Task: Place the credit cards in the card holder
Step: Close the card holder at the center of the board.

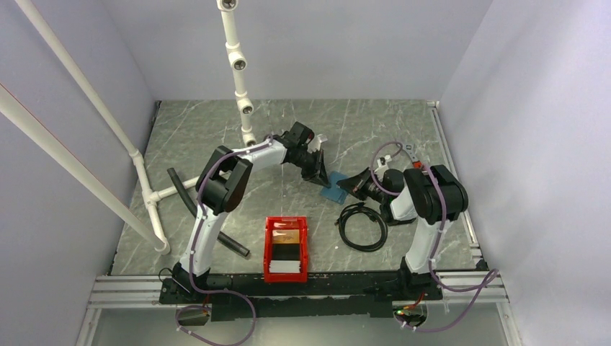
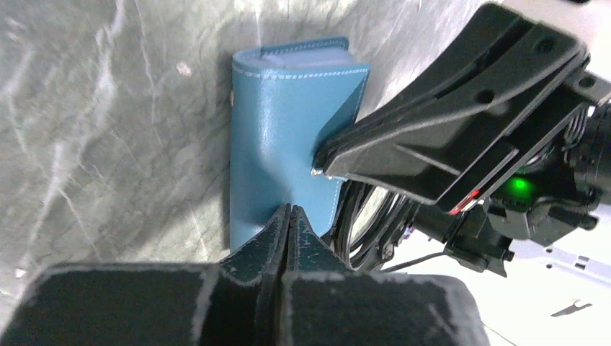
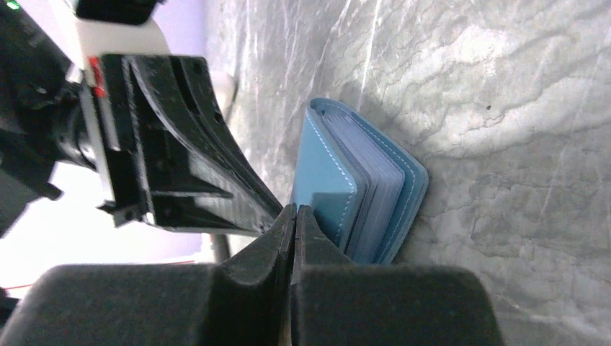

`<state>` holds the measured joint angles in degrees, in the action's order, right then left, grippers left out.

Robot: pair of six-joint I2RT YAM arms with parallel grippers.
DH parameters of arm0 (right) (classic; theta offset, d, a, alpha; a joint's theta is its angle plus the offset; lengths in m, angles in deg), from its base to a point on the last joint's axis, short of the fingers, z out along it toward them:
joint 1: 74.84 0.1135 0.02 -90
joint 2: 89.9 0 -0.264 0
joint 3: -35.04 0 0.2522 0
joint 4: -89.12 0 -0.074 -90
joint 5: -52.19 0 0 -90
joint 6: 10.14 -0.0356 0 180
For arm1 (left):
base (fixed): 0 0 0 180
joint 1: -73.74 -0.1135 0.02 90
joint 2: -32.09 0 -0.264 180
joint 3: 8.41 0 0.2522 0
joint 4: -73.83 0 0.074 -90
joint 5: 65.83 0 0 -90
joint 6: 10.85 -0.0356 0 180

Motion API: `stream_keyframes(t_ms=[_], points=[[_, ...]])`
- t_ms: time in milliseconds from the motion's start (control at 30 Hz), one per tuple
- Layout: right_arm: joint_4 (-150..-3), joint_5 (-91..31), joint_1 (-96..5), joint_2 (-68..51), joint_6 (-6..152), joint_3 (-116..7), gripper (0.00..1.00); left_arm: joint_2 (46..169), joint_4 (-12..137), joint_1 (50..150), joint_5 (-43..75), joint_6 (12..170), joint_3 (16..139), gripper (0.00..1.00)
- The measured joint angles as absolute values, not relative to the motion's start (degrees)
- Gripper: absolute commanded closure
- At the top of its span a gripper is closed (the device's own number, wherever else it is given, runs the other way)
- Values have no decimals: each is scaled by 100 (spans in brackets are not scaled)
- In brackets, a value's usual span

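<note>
Where closed left gripper (image 2: 290,216) meets right gripper (image 3: 294,215), card holder (image 2: 277,130) lies.

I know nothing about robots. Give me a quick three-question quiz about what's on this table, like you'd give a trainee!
1. True or false: the credit cards already sit inside the card holder.
2. The left gripper and right gripper are both closed on: A) the black cable, B) the card holder, C) the white pipe.
3. Fill in: the cards lie in the red ____.
Key: 1 false; 2 B; 3 bin.
</note>
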<state>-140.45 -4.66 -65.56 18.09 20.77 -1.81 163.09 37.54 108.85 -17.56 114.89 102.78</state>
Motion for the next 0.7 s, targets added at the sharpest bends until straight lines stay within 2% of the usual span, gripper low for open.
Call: stream_keyframes(t_ms=[200, 700], points=[[-14865, -167, -6700, 2316, 1318, -157, 100, 16318, 3824, 10948, -1852, 11494, 10143, 100], [-14434, -237, -6696, 2143, 1095, -223, 100, 16320, 3879, 10968, -1820, 11491, 10103, 100]])
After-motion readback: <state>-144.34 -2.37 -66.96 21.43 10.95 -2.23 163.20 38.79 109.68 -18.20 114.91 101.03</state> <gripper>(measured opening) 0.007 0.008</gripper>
